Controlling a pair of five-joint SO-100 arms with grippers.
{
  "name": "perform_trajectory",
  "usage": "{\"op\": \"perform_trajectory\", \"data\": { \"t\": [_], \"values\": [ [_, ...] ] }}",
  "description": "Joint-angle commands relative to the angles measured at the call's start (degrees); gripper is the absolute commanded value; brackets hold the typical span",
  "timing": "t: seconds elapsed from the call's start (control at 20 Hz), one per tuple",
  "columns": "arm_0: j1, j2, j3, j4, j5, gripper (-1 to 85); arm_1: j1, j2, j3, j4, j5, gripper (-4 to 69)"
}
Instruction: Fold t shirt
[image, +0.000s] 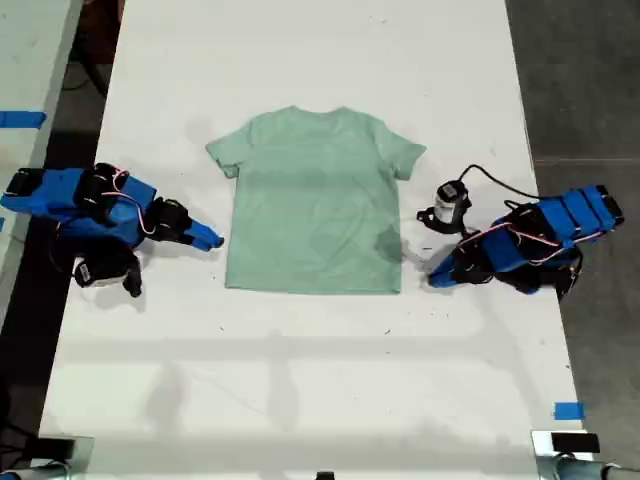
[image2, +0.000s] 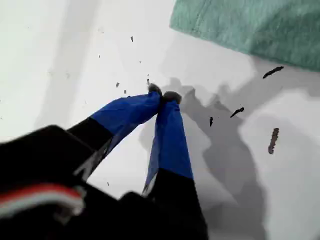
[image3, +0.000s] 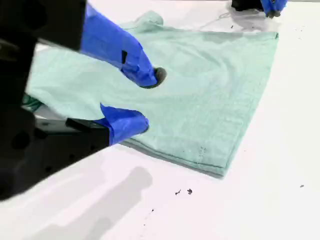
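The pale mint-green t shirt (image: 315, 205) lies flat, face up, in the middle of the white table, neck toward the far edge. My first gripper (image2: 162, 95) is shut with nothing in it, its tips touching just above the table. It sits a little off the shirt's hem corner (image2: 200, 25), at the exterior view's right (image: 437, 280). My second gripper (image3: 147, 100) is open at the shirt's side edge (image3: 165, 150), on the exterior view's left (image: 207, 239). The cloth (image3: 200, 90) spreads beyond its fingers, and I cannot tell whether they touch it.
The small black-and-white cylinder with a cable (image: 452, 200) is the wrist camera of the arm on the exterior view's right, near the sleeve. Blue tape marks (image: 568, 410) sit near the table's front corner. Dark floor borders the table (image: 300, 380) on both sides.
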Motion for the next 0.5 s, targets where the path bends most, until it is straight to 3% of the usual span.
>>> {"op": "perform_trajectory", "data": {
  "t": [0.0, 0.1, 0.2, 0.35, 0.45],
  "values": [
    [-0.6, 0.4, 1.0, -1.1, 0.4, 10.9, -0.5, 0.7, 3.1, -1.3, -0.8, 1.4],
    [-0.6, 0.4, 1.0, -1.1, 0.4, 10.9, 1.8, 0.8, 3.0, -1.9, 0.8, 1.4],
    [-0.4, 0.4, 1.0, -1.6, -0.1, 11.2, 9.1, 0.6, 3.2, -1.6, 6.3, 1.2],
    [10.9, 0.5, 1.0, -1.2, -1.7, 10.4, 12.7, 0.6, 3.2, -1.6, 9.7, 1.4],
    [7.4, 0.5, 0.9, -1.1, -1.2, 9.9, 13.7, 0.6, 3.2, -1.6, 18.6, 1.4]
  ]
}}
